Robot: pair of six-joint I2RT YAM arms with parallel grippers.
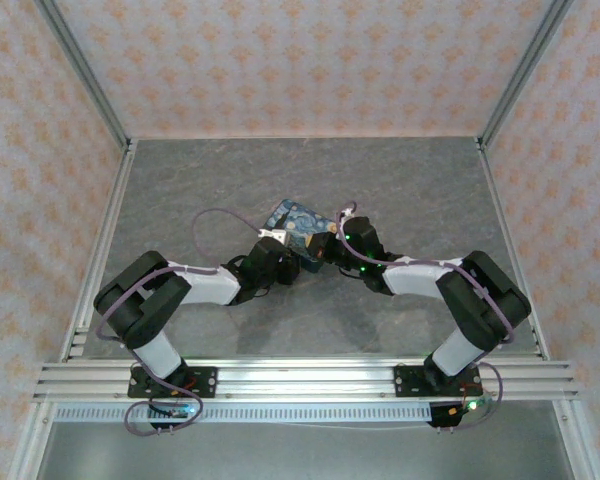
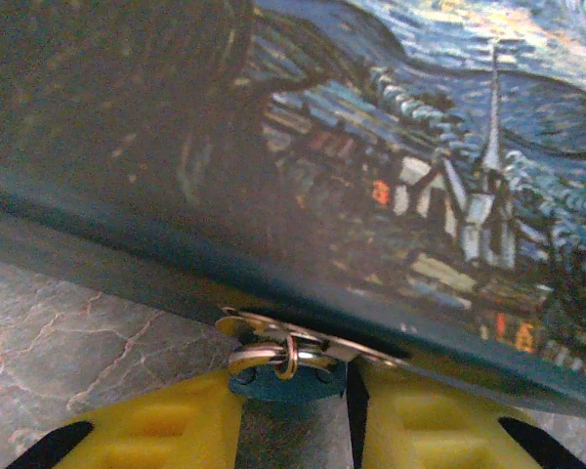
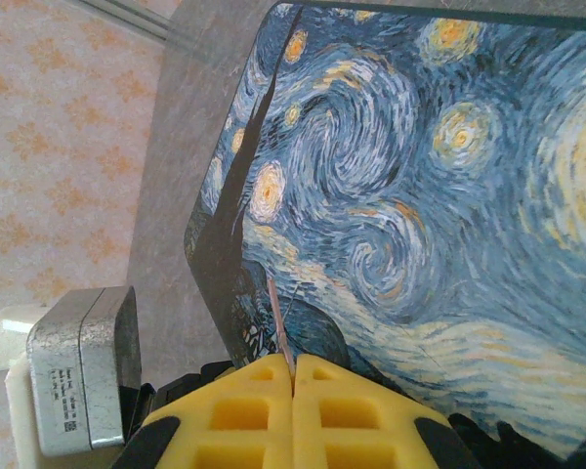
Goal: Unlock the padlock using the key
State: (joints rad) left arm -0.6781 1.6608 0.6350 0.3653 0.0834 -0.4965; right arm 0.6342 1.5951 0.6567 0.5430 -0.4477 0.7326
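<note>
The padlock, a tiny dark body with a silvery shackle, hangs from the metal hasp on the front edge of the blue night-sky-painted box. My left gripper has its yellow fingers closing on both sides of the padlock's body. My right gripper hovers over the box lid and is shut on the key, whose thin blade sticks out edge-on from between the fingertips. From above, the left gripper and right gripper meet at the box's near edge.
The box rests mid-table on the grey stone-patterned surface. A silver metal block on the left wrist sits close to the right fingers. Patterned walls enclose the table on three sides.
</note>
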